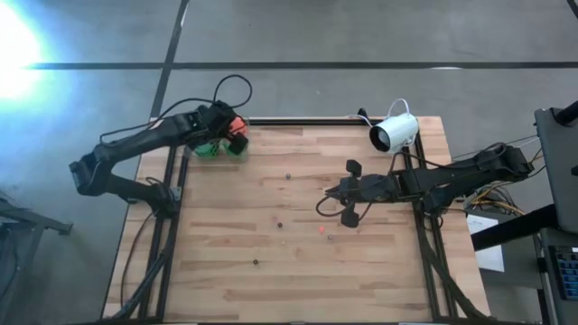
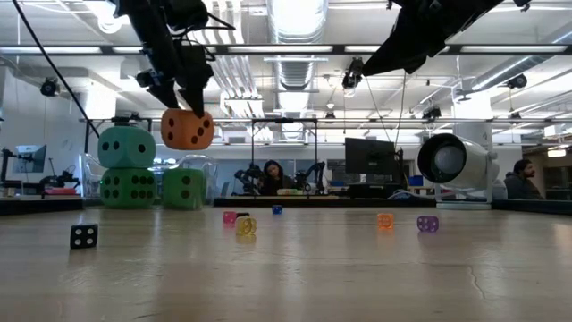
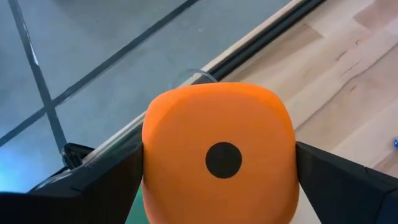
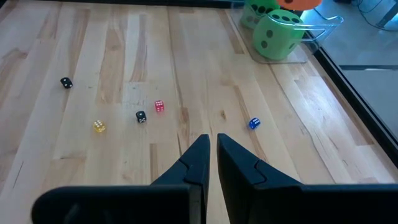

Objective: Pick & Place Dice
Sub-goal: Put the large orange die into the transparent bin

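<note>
The orange-red die [image 2: 188, 129] is in my left gripper [image 2: 186, 105] over the table's far-left corner, and it fills the left wrist view [image 3: 217, 158]. It hangs just above a green die [image 2: 183, 189]. Beside that, the teal die [image 2: 126, 146] rests on top of the other green die [image 2: 128, 186]. From above, the group shows as a green cluster [image 1: 212, 148] under the orange die [image 1: 237, 125]. The right wrist view sees the green dice [image 4: 277, 34] far off. My right gripper [image 4: 212, 155] is shut and raised over the table's right half [image 1: 332, 195], touching nothing. My left gripper pinches the orange-red die between its two fingers [image 3: 99, 180], one on each of two opposite side faces [image 3: 152, 155]. The fingers come from above, pointing down. The die is lifted clear over the green die, slightly tilted, with its one-pip face [image 3: 223, 159] toward the wrist camera.
Tiny dice lie scattered mid-table: black [image 2: 83, 235], pink [image 4: 159, 106], yellow [image 4: 99, 127], blue [image 4: 253, 123], purple [image 2: 427, 224]. A white lamp [image 1: 395, 133] stands near the far-right edge. A clear tray rim [image 4: 324, 25] shows by the green dice. The dark table rail [image 1: 298, 120] runs along the far edge.
</note>
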